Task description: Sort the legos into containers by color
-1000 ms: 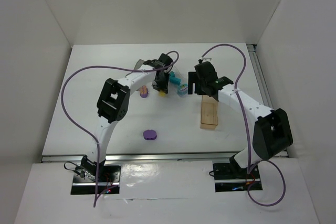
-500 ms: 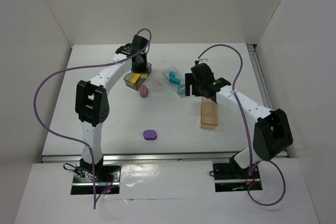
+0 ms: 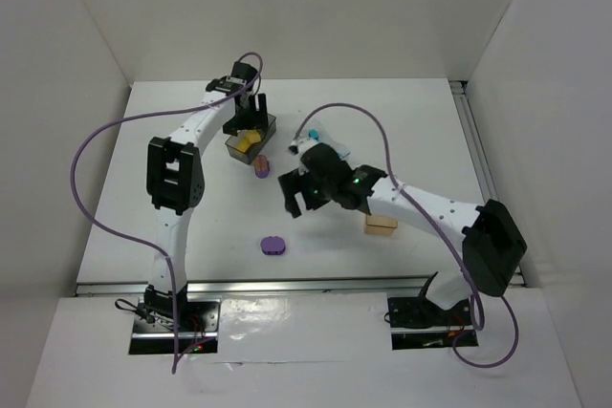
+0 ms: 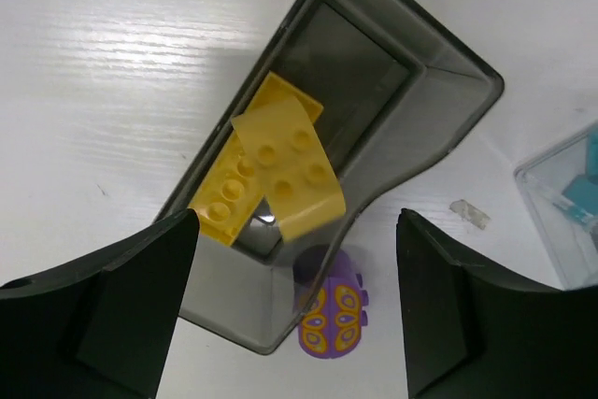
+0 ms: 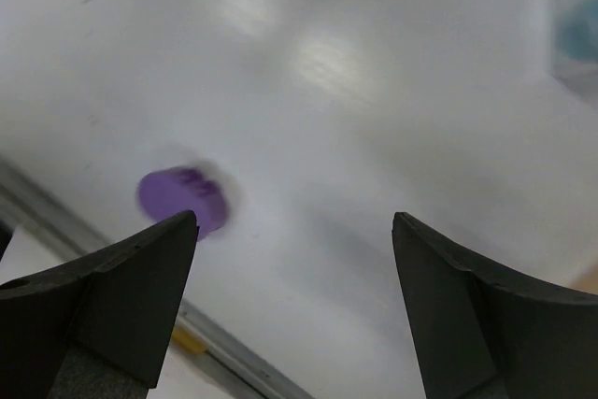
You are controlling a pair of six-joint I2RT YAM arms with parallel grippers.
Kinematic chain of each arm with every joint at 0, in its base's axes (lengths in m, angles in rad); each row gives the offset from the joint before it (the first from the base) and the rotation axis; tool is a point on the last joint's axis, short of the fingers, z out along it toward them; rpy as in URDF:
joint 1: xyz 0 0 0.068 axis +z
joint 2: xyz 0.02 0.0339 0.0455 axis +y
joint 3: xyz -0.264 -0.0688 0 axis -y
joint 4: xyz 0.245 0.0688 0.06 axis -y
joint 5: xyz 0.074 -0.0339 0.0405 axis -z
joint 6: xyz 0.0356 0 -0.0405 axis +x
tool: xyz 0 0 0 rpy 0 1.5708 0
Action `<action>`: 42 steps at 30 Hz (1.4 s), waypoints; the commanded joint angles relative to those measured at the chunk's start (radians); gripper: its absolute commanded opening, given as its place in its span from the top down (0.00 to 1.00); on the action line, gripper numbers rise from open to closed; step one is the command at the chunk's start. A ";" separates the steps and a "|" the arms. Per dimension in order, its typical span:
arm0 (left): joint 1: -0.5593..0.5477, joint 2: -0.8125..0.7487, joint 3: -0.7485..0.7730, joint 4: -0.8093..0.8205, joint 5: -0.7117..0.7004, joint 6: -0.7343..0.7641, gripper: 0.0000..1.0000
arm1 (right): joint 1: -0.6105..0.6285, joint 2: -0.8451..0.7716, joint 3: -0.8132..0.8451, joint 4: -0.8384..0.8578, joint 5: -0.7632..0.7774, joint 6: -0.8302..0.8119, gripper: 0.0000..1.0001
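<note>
- The left fingers are spread wide and hold nothing. They hang directly over the dark grey bin, which stands on the far left part of the bench.
- Inside that bin are two yellow bricks, studs up, one tilted across the other towards one end of the bin.
- A purple piece with yellow-orange oval markings lies on the bench just outside the dark grey bin's wall. Whether it touches the wall cannot be told.
- A small clear scrap lies on the bench between the dark grey bin and the clear bin.
- The clear bin holds teal pieces, seen only at the edge of the left wrist view. From above, the right arm covers most of this bin.
- The right fingers are also parted wide and empty, held above the bench near its middle.
- The purple oval lies flat on the bench, apart from every bin, towards the near edge. In the right wrist view it is blurred and sits close to one finger, not between the two.
- The tan-orange bin stands to the right, under the right arm. Only one end shows, and its contents cannot be seen.
</note>
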 commanded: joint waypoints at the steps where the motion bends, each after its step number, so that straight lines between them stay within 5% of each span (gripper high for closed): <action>1: -0.003 -0.037 0.056 -0.019 0.045 0.008 0.10 | 0.153 0.034 -0.015 0.092 -0.237 -0.126 0.08; 8: 0.016 -0.215 0.056 -0.039 0.029 0.065 0.08 | 0.323 0.190 0.047 0.022 -0.162 -0.269 0.02; 20: 0.066 -0.404 0.016 -0.082 0.024 0.085 0.08 | 0.347 0.410 0.105 0.100 -0.004 -0.342 0.03; 25: 0.076 -0.453 -0.022 -0.082 0.045 0.074 0.07 | 0.347 0.431 0.114 0.144 -0.041 -0.332 0.21; 29: 0.085 -0.463 -0.032 -0.082 0.055 0.074 0.07 | 0.347 0.370 0.087 0.172 -0.032 -0.304 0.45; 30: 0.085 -0.472 -0.032 -0.082 0.065 0.074 0.07 | 0.338 0.353 0.087 0.172 -0.012 -0.271 0.61; 32: 0.085 -0.472 -0.042 -0.082 0.065 0.074 0.07 | 0.315 0.301 0.067 0.143 0.055 -0.251 0.73; 42: 0.103 -0.513 -0.118 -0.073 0.172 0.083 0.00 | 0.027 -0.130 -0.110 -0.001 0.422 0.116 0.75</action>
